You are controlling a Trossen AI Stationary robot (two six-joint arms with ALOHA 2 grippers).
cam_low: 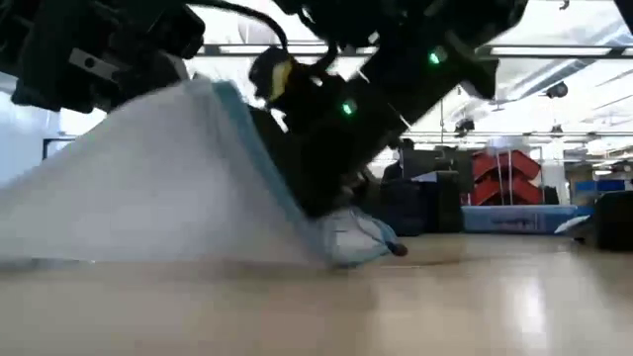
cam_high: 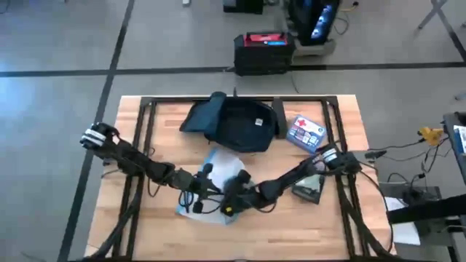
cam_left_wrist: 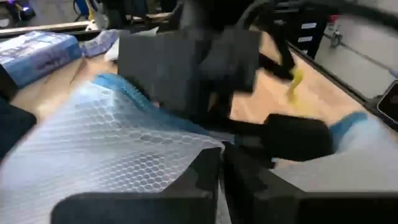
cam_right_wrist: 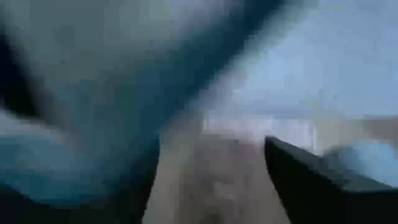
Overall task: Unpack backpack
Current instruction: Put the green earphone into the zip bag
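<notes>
Here the left tool point(cam_high: 206, 191) is seen pressed together on the clear pouch point(cam_high: 212, 175), a bubble-lined bag with a blue zip edge, at the middle of the surface point(cam_high: 145, 233) toward its near edge. The right tool point(cam_high: 234, 191) is met just beside it on the same pouch; its fingers are spread, though they are blurred in every view.

The step in hand is judged to be the setting down of the pouch clear of the backpack point(cam_high: 240, 124), which lies open at the middle of the far edge. It would be done well if the pouch were lowered flat, the pinch kept until the pouch rests, and only one tool released at a time so that the tools' own cables are not dragged.

The small blue-white box point(cam_high: 305, 132), by the far right corner, is given by the high and left wrist views, and a dark flat item point(cam_high: 309, 189) near the right edge only by the high view. The tilt of the pouch, one end raised off the wood, is given only by the low view. The honeycomb lining and the closed pinch are shown best by the left wrist view.
</notes>
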